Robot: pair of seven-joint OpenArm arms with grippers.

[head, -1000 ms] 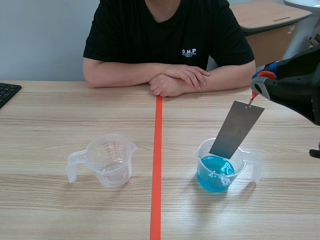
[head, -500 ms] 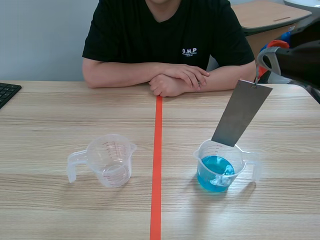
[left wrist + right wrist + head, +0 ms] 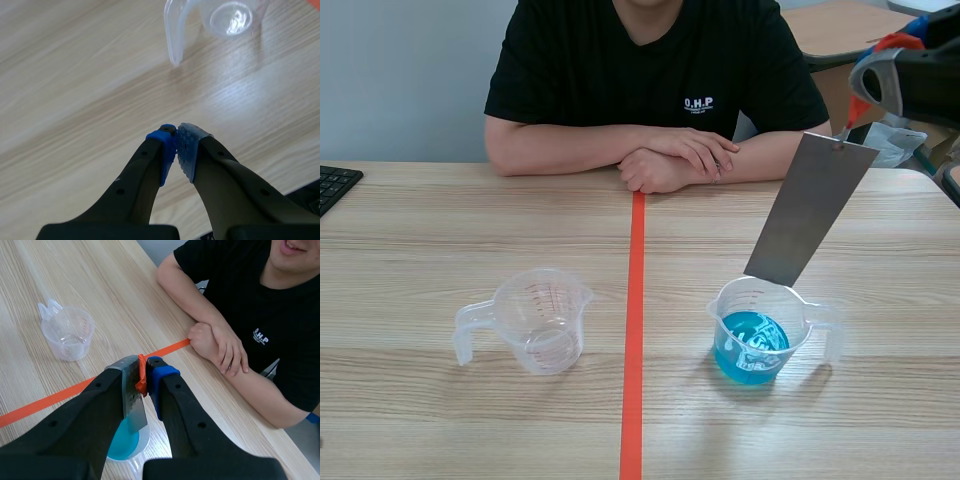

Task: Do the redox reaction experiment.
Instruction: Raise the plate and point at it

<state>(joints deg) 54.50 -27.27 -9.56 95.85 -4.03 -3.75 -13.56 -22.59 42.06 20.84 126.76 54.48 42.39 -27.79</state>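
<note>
Scene view: right gripper [image 3: 145,368], fingers gripping the metal plate [image 3: 810,210] by its red tab [image 3: 856,108], hangs it over the blue-liquid measuring cup [image 3: 760,335] at its 12 o'clock rim; a swing might tip the cup. Left gripper [image 3: 177,145] fingers closed, empty.

**Bystander and Keyboard**

A person [image 3: 650,70] in a black T-shirt sits at top centre, forearms folded on the pale wooden desk [image 3: 440,230]. A black keyboard [image 3: 334,186] pokes in at the left edge. An orange-red tape line [image 3: 634,300] runs down the middle. Another wooden tabletop [image 3: 840,28] stands upper right.
</note>
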